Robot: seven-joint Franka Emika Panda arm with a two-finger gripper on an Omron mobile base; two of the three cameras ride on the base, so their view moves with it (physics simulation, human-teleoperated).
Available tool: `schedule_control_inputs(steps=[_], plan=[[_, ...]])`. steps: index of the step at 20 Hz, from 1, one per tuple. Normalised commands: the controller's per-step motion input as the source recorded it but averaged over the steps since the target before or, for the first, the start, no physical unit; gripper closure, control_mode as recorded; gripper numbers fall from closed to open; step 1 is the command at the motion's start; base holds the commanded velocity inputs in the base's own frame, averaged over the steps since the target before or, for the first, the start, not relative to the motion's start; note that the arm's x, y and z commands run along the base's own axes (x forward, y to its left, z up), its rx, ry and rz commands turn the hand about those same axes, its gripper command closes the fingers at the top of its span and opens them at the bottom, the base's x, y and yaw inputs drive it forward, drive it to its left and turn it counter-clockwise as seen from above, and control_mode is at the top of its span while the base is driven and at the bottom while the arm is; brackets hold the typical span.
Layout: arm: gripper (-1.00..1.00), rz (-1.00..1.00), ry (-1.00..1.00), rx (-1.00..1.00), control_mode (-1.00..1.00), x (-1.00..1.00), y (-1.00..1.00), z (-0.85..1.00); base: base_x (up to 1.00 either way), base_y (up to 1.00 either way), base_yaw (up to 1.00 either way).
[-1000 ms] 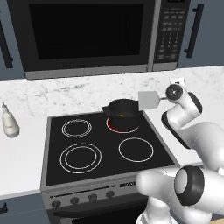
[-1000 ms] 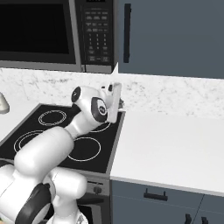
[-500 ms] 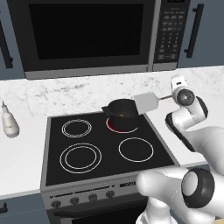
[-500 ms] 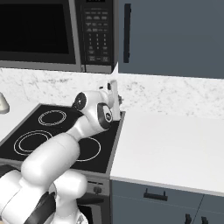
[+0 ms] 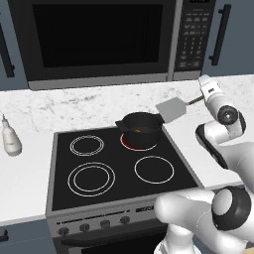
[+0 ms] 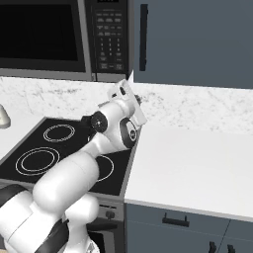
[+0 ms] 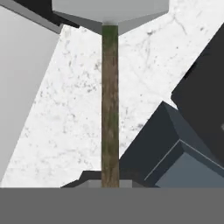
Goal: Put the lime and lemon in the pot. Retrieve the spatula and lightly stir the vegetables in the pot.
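The small black pot [image 5: 140, 130] stands on the stove's back right burner, which glows red beneath it. A bit of yellow, the lemon [image 5: 140, 131], shows inside the pot; the lime is hidden. My gripper [image 5: 202, 96] hovers over the counter right of the stove, shut on the spatula's thin dark handle [image 7: 110, 105]. The pale grey blade [image 5: 171, 109] hangs in the air just right of the pot's rim, above the stove's edge, apart from it. The hand view looks along the handle to the blade [image 7: 109, 11] in front of the white marble backsplash. From the right, the hand [image 6: 126, 93] is raised.
A black stove [image 5: 114, 193] with several burner rings lies below, a microwave [image 5: 99, 39] above it. A small pale bottle [image 5: 11, 140] stands on the left counter. White counter [image 6: 197, 163] stretches right of the stove, under dark cabinets.
My hand has risen slightly and drifted right with the spatula. The blade has shifted a little right and up beside the pot. The pot has not moved.
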Motion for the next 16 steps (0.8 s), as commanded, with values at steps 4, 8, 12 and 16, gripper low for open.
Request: schedule_control_inputs(steps=[4,8,12,16], plan=[[1.0,0.02,-0.28,-0.24,-1.0,0.0,0.3,0.0,0.0,0.0,0.0],[1.0,0.09,-0.07,-0.33,-1.0,0.04,0.44,0.0,0.0,0.0,0.0],[1.0,0.0,0.03,-0.28,-1.0,0.02,0.31,-0.02,0.0,0.0,0.0],[1.0,0.0,0.19,-0.09,-1.0,0.03,0.23,0.05,0.0,0.0,0.0]])
